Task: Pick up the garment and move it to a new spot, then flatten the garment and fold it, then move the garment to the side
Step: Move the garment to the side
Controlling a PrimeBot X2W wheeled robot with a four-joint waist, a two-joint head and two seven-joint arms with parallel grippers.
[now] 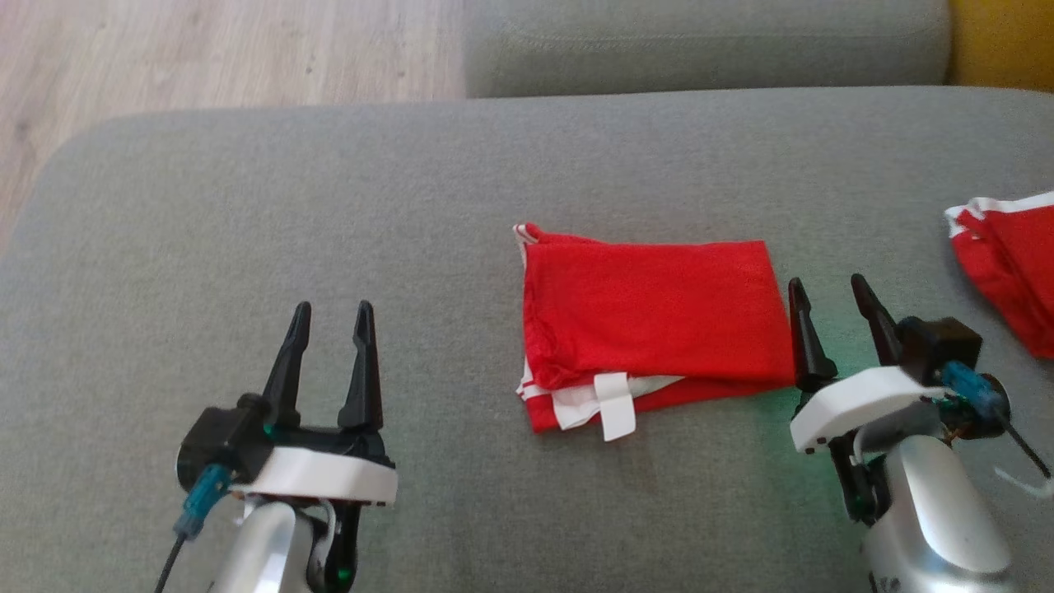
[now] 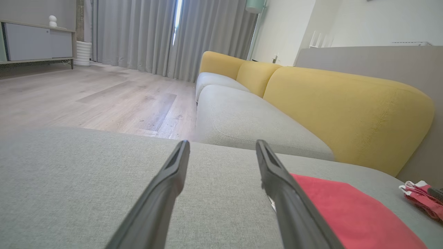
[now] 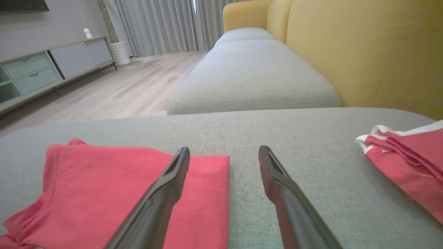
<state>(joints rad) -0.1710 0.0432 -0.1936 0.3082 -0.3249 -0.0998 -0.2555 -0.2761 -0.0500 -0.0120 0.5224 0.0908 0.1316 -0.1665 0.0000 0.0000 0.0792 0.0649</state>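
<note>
We hold both sets of jaws apart and empty above the grey cushion (image 1: 329, 206). The folded red garment (image 1: 650, 321) lies flat just left of our right gripper (image 1: 825, 282) and well right of our left gripper (image 1: 333, 306). Folding looks done; the move aside appears to remain. A second red garment (image 1: 1009, 263), right of the right jaws, is cut off by the frame edge.

red garment (image 1: 650, 317) folded flat, white trim showing, mid-cushion

No text, number or sign could be read. The white tag (image 1: 616, 405) on the red garment (image 1: 650, 309) was too blurred to show any print.
</note>
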